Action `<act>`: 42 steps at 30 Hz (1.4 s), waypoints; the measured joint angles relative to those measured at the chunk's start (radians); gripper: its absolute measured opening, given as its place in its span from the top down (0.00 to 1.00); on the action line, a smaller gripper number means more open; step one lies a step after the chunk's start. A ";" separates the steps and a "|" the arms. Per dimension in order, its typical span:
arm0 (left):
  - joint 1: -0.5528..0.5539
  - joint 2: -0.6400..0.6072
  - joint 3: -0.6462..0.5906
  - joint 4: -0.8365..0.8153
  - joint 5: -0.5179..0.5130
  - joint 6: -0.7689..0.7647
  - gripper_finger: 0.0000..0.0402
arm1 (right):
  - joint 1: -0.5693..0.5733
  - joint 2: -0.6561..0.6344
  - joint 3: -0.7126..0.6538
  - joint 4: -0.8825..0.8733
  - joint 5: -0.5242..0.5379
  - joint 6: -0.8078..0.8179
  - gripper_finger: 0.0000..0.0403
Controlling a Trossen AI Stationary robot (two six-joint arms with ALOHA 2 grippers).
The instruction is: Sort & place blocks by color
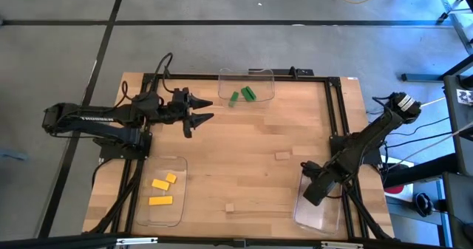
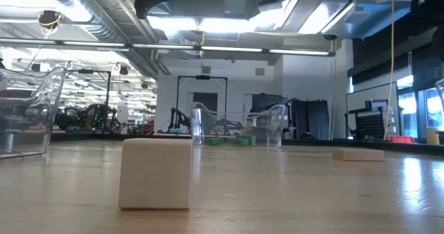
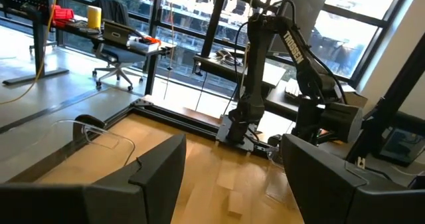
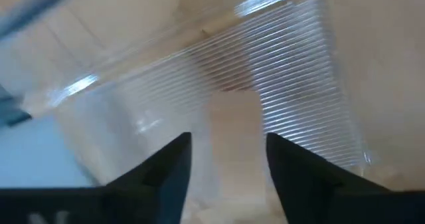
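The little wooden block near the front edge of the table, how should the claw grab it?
Judging from above, come straight down on the wooden block and pinch its two opposite upright sides. It sits flat and alone on the table, with bare wood all around, so nothing seems to block the fingers.

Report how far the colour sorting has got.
Done: yellow blocks lie in the near-left tray, green blocks at the far tray. In hand: right gripper over the near-right tray, a tan block below its open jaws. To do: two tan blocks on the table. Left gripper waits near the far tray.
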 joint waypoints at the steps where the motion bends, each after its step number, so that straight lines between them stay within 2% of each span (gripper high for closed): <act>1: 0.000 0.000 0.000 0.000 0.000 0.000 0.41 | 0.000 -0.004 0.000 0.002 -0.002 -0.004 0.50; 6: 0.000 0.000 0.000 0.000 0.000 -0.001 0.41 | -0.001 -0.036 -0.001 0.014 -0.035 -0.024 0.41; 9: 0.000 0.000 0.000 0.001 0.000 -0.003 0.41 | -0.003 -0.076 0.008 0.018 -0.049 -0.035 0.40; 12: 0.000 0.000 0.000 0.001 0.000 -0.003 0.41 | -0.004 -0.138 0.057 0.037 -0.039 -0.123 0.40; 14: 0.000 0.000 0.000 0.001 0.000 -0.003 0.41 | -0.006 -0.180 0.090 0.035 0.020 -0.179 0.41; 17: 0.000 0.000 0.000 0.000 0.000 -0.008 0.41 | -0.037 -0.239 0.136 0.045 0.179 -0.258 0.41; 20: 0.000 0.000 0.000 0.001 0.000 -0.032 0.41 | -0.110 -0.272 0.165 0.060 0.369 -0.343 0.41; 22: 0.000 0.000 0.000 0.001 0.005 -0.051 0.41 | -0.176 -0.284 0.172 0.085 0.459 -0.415 0.41; 26: 0.000 0.000 0.000 0.001 0.034 -0.079 0.41 | -0.328 -0.290 0.172 0.159 0.488 -0.592 0.41; 31: 0.000 0.000 0.000 0.001 0.069 -0.105 0.41 | -0.494 -0.279 0.172 0.320 0.421 -0.834 0.41; 34: 0.000 0.000 0.000 0.001 0.080 -0.104 0.41 | -0.569 -0.278 0.159 0.455 0.419 -0.964 0.41; 38: 0.000 0.000 0.000 0.001 0.077 -0.105 0.41 | -0.636 -0.277 0.084 0.785 0.456 -1.016 0.41; 40: 0.000 0.000 0.000 0.001 0.072 -0.104 0.41 | -0.647 -0.274 0.041 0.946 0.435 -1.035 0.41; 42: 0.000 0.000 0.000 0.001 0.072 -0.104 0.41 | -0.652 -0.273 0.009 1.015 0.385 -1.043 0.41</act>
